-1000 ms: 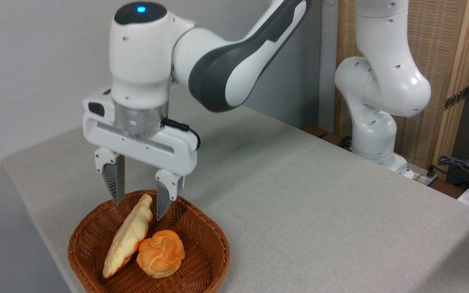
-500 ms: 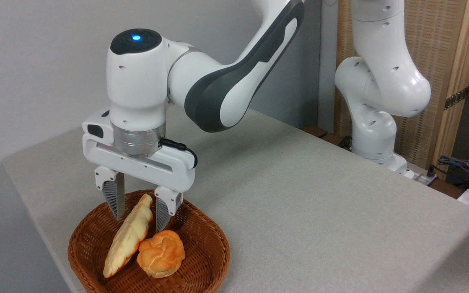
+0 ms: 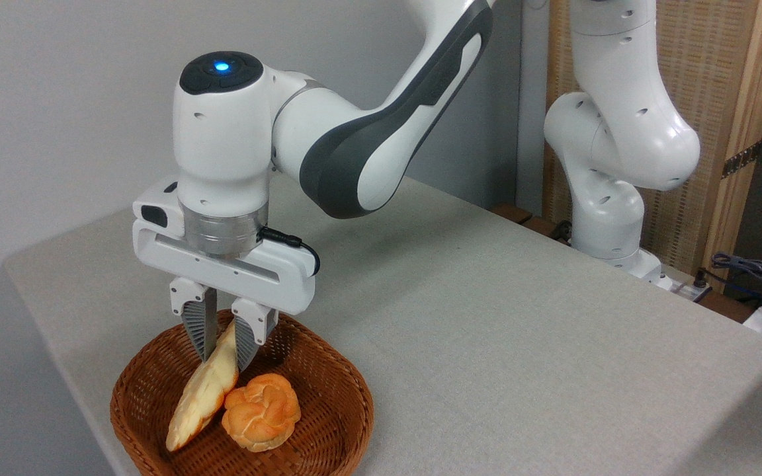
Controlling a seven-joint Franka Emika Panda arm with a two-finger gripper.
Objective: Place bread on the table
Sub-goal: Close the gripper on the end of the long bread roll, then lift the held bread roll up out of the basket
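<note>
Right now we have the hand (image 3: 223, 349) pinched onto the upper end of the bread (image 3: 204, 395) — fingers drawn in close on either side of the loaf, nothing else held. The bread lies mostly inside the wicker basket (image 3: 328, 423), its lower tip down near the basket's front-left wall, its flank touching the round bun (image 3: 261, 411).

Risks as we see them:
- Grip sits near one pointed end, not mid-length. On lift the long free end will likely swing down and the loaf may pivot or slide out between the fingers.
- Tapered, ridged surface — not much contact area. A slip is plausible if we accelerate hard.
- Low tip may drag on the basket wall on the way out and tip or shift the basket, which sits close to the tabletop's near-left edge.
- The bun is touching the loaf, so it could get nudged or rolled as the loaf comes up.

Surface: the tabletop (image 3: 500, 317) is covered in plain light grey-beige cloth, flat, with plenty of bare area to the right of the basket for a drop.

Room: pale wall behind, a woven wood-framed panel (image 3: 718, 99) at upper right behind the arm's base, and loose cables (image 3: 751, 268) off the far-right edge, well apart from the work area.
</note>
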